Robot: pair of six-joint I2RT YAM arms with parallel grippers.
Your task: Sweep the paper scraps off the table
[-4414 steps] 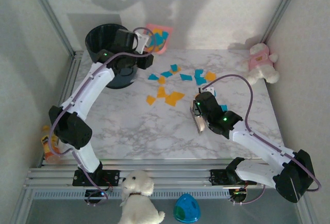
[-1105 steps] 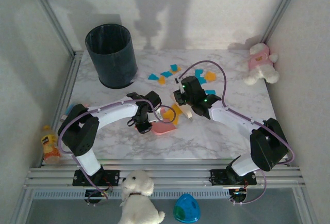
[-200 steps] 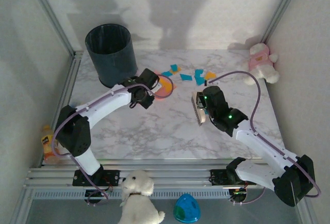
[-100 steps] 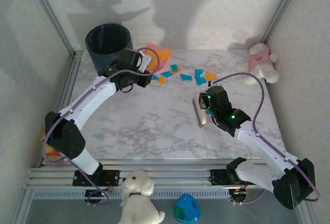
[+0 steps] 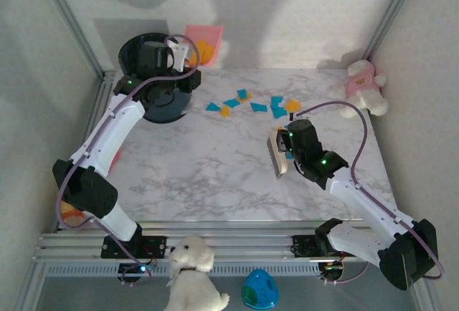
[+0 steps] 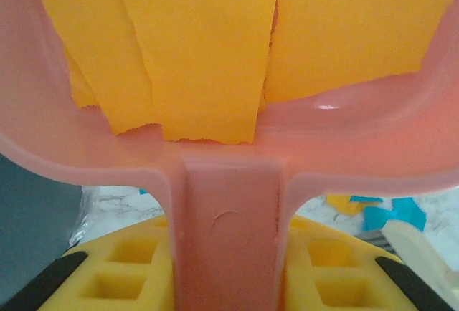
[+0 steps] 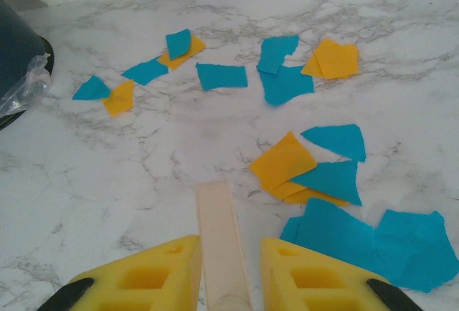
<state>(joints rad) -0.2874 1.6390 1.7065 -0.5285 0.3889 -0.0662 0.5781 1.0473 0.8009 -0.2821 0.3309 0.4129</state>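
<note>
Clamping pink plastic dustpan (image 6: 226, 203) in left gripper (image 6: 229, 271) over dark bin (image 5: 166, 110) at corner of marble table (image 5: 201, 175); pinching cream brush (image 5: 276, 159) in right gripper (image 7: 226, 282) beside orange and blue paper scraps (image 7: 287, 85).

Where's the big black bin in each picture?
Top external: bin stands at the table's far left corner.
Left wrist: dark wall at the lower left edge, below the pink dustpan.
Right wrist: dark curve at the upper left edge.
Shared landmark: the paper scraps on the marble beside it.
</note>
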